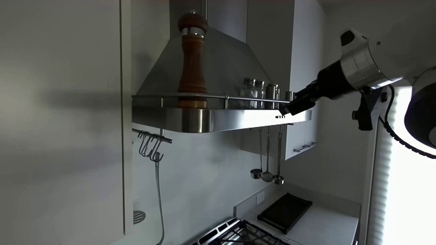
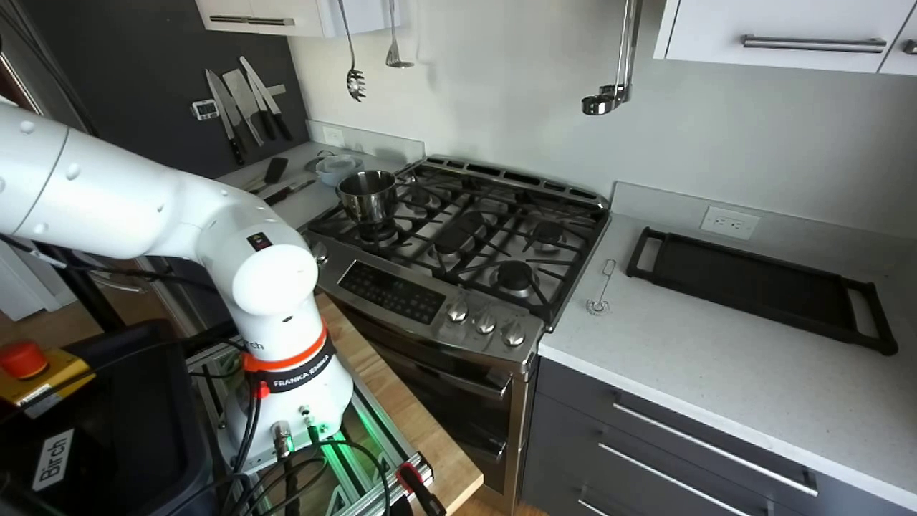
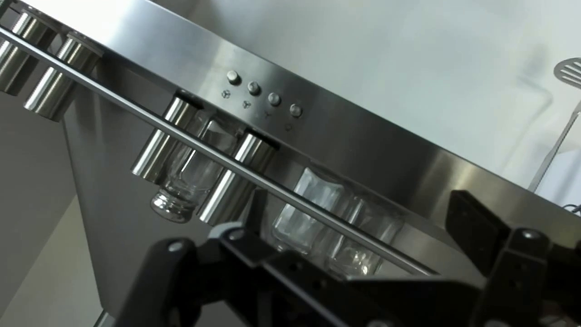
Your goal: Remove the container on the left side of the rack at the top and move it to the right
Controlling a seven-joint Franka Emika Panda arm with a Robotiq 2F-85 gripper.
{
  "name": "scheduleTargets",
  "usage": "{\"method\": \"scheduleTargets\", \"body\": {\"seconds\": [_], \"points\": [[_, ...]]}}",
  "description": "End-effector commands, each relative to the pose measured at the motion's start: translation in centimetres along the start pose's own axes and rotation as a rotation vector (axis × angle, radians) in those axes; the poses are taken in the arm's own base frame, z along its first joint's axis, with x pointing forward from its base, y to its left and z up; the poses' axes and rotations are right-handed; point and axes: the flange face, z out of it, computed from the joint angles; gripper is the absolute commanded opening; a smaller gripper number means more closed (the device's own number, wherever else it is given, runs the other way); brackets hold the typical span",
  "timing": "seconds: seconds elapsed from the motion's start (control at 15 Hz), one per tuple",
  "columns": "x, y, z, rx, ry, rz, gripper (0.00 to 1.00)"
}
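Observation:
The rack [image 1: 235, 118], a steel hood ledge with a thin rail, runs across an exterior view and slants through the wrist view, where it hangs upside down. Several shiny steel cylindrical containers stand behind the rail; a steel container [image 3: 233, 181] is closest to my fingers, and a steel container [image 1: 270, 96] shows in an exterior view. Which one the task means, I cannot tell. My gripper [image 3: 361, 197] is open, its fingers wide apart in front of the rail, holding nothing. Past the gap are two glass jars. The gripper [image 1: 289, 107] overlaps the far part of the rack in an exterior view.
A tall wooden pepper mill [image 1: 193, 64] stands at the rack's near end. Glass jars [image 1: 249, 92] sit among the containers. Ladles [image 1: 267, 175] hang under the hood. Below are the stove [image 2: 466, 236] and a black tray [image 2: 752, 279]. The rail [image 3: 317, 211] crosses before the jars.

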Motion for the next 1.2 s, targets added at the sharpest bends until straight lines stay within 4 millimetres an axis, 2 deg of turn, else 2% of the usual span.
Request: {"method": "scheduleTargets", "body": {"seconds": [0.0, 0.4, 0.8, 1.13], "points": [[0.0, 0.3, 0.6, -0.036, -0.007, 0.063, 1.00], [2.4, -0.1, 1.6, -0.070, 0.084, 0.257, 1.00], [5.4, -0.9, 2.2, -0.054, 0.201, 0.301, 1.00], [6.7, -1.2, 4.0, -0.029, 0.231, 0.334, 1.00]]}}
